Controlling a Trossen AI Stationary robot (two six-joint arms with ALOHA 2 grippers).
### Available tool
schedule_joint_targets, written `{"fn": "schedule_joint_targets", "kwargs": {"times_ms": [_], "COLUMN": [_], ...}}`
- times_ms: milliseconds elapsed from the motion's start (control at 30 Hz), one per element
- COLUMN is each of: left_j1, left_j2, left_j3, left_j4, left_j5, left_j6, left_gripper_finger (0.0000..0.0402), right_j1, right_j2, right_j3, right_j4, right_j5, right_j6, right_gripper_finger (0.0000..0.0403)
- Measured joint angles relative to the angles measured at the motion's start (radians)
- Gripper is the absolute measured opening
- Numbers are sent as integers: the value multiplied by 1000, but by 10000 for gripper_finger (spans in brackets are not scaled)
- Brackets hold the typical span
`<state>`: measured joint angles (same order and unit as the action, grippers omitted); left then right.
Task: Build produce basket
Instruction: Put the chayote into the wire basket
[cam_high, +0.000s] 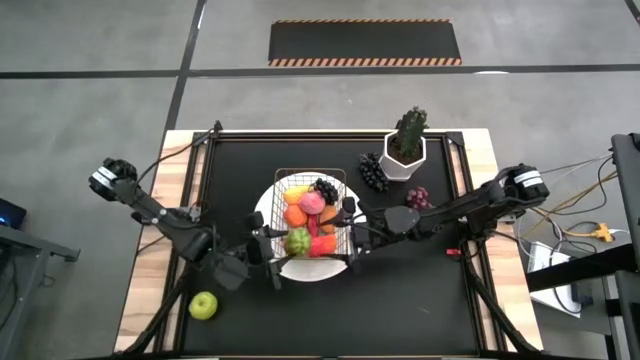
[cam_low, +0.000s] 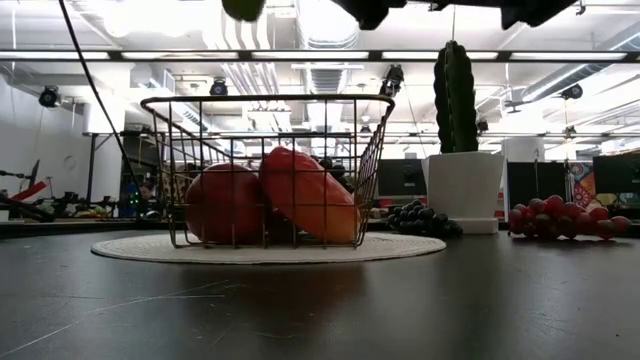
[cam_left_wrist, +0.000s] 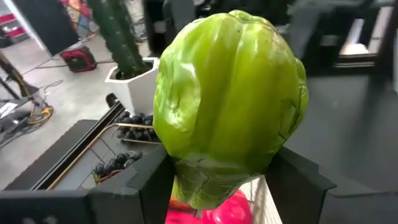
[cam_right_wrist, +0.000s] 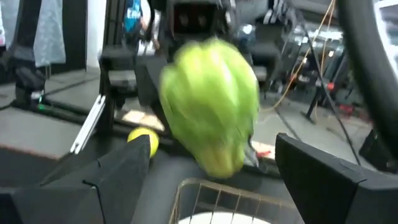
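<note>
The basket (cam_high: 312, 222) is sitting on a white plate (cam_high: 268, 210), with bare bench (cam_high: 400, 300) open in front of it. Over the basket's front edge, the left pincer (cam_high: 285, 248) is gripping a green pepper (cam_left_wrist: 227, 102), long axis upright. The right pincer (cam_high: 352, 236) is hanging wide open beside the basket. Behind the basket are standing a potted cactus (cam_high: 407, 145) and grapes (cam_high: 373, 172).

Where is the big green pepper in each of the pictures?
High view: the green pepper sits over the basket's near edge, between the two grippers.
Low view: only its underside peeks in at the top edge, above the basket.
Left wrist view: it fills the middle, between the left gripper's dark fingers.
Right wrist view: blurred, in the middle above the basket rim.
Shared landmark: the wire basket.
</note>
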<state>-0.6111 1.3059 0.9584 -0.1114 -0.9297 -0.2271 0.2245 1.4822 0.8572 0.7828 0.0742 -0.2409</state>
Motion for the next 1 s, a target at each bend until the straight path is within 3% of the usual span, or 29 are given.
{"fn": "schedule_joint_targets", "kwargs": {"times_ms": [467,667,1000], "left_j1": [93,108,155], "left_j2": [2,39,109], "left_j3": [-102,-101,-101], "left_j4": [256,374,453], "left_j5": [23,18,30], "left_j6": [49,152,162], "left_gripper_finger": [205,205,205], "right_j1": [-20,-33,-36], "right_j2": [20,23,25], "right_j3": [28,28,27], "right_j4": [74,96,90], "right_j5": [4,-4,28], "right_j6": [-37,-27,-42], "right_gripper_finger": [327,327,327]}}
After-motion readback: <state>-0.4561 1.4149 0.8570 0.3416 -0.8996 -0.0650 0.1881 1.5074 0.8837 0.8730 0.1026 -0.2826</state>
